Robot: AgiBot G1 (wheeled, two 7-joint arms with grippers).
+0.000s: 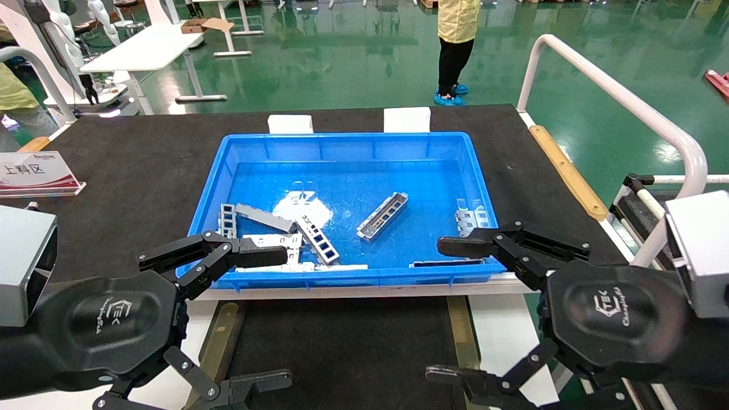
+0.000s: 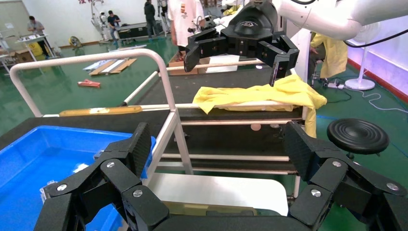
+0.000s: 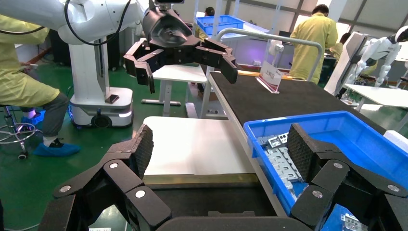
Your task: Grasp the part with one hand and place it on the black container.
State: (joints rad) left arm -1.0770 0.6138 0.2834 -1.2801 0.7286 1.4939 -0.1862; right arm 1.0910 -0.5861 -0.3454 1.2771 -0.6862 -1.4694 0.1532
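Several slim silver-grey brackets lie in the blue crate (image 1: 347,154). One part (image 1: 383,215) lies alone near the middle; others (image 1: 316,239) are piled at the front left. The black container (image 1: 342,353), edged by brass strips (image 1: 222,341), lies in front of the crate and is bare. My left gripper (image 1: 267,316) hovers open and empty over the container's left edge. My right gripper (image 1: 450,310) hovers open and empty over its right edge. The right wrist view shows the crate (image 3: 337,125), the container (image 3: 207,202) and my right gripper (image 3: 221,144). The left wrist view shows my left gripper (image 2: 219,144).
Flat white perforated plates (image 1: 472,219) lie at the crate's right side. A white rail (image 1: 615,97) runs along the table's right edge. A sign stand (image 1: 34,171) sits at the left. White plates (image 1: 501,330) flank the container. A person (image 1: 455,45) stands beyond the table.
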